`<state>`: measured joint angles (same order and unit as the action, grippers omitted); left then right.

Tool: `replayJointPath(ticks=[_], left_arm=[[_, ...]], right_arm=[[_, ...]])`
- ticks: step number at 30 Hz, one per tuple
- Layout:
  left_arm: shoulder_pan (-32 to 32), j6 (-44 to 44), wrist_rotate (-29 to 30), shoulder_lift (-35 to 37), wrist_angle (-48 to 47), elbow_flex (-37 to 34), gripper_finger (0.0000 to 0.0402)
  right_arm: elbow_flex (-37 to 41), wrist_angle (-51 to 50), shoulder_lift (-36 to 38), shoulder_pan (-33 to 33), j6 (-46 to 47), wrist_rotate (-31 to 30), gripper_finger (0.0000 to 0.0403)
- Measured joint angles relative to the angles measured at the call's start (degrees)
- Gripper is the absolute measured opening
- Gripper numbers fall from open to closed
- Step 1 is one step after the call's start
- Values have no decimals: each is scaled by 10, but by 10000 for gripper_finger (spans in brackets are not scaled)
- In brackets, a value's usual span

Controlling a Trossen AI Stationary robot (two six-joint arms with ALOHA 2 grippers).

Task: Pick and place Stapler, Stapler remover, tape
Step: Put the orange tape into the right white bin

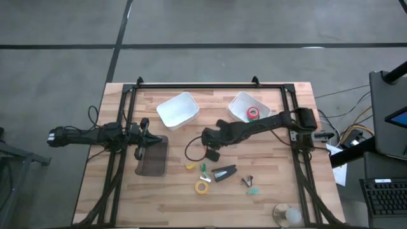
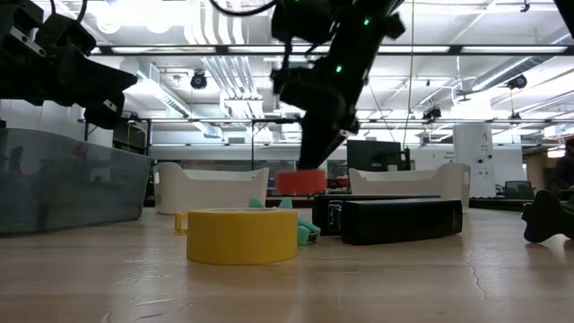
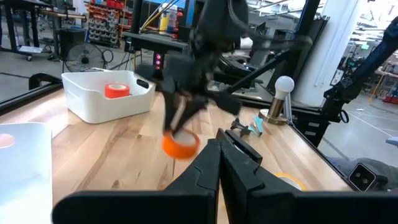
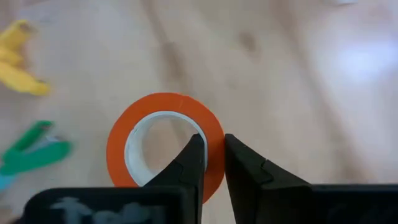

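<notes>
Your right hand [image 4: 213, 163] pinches the orange tape [image 4: 165, 146] wall mid-worktop [image 1: 178, 203], bare wood around it; ring orange, core white. Left hand [image 3: 219, 163] pressed together.

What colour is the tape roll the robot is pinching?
Orange, with a white core. The right gripper pinches the ring-shaped orange tape roll's wall; the right wrist view shows it best.

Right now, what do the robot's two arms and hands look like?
Both are dark, jointed arms with black cables trailing along them. Each ends in a matte black hand, left hand and right hand, with two tapering wedge-shaped fingers. Small green lights glow on the right arm.
</notes>
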<state>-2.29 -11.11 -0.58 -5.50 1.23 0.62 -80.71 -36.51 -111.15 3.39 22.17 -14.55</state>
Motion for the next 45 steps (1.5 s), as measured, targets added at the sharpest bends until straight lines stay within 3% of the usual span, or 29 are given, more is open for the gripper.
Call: replayJointPath(ticks=[9, 12, 30, 45], left_arm=[[0, 0, 0, 0, 0, 0, 12], [0, 0, 0, 0, 0, 0, 12], [0, 0, 0, 0, 0, 0, 12], [0, 0, 0, 0, 0, 0, 12]], right_arm=[[21, -131, 83, -29, 44, -198, 48], [33, -152, 101, -53, 71, -233, 47], [84, -169, 119, -203, 80, -231, 48], [107, -138, 83, -233, 59, -201, 56]])
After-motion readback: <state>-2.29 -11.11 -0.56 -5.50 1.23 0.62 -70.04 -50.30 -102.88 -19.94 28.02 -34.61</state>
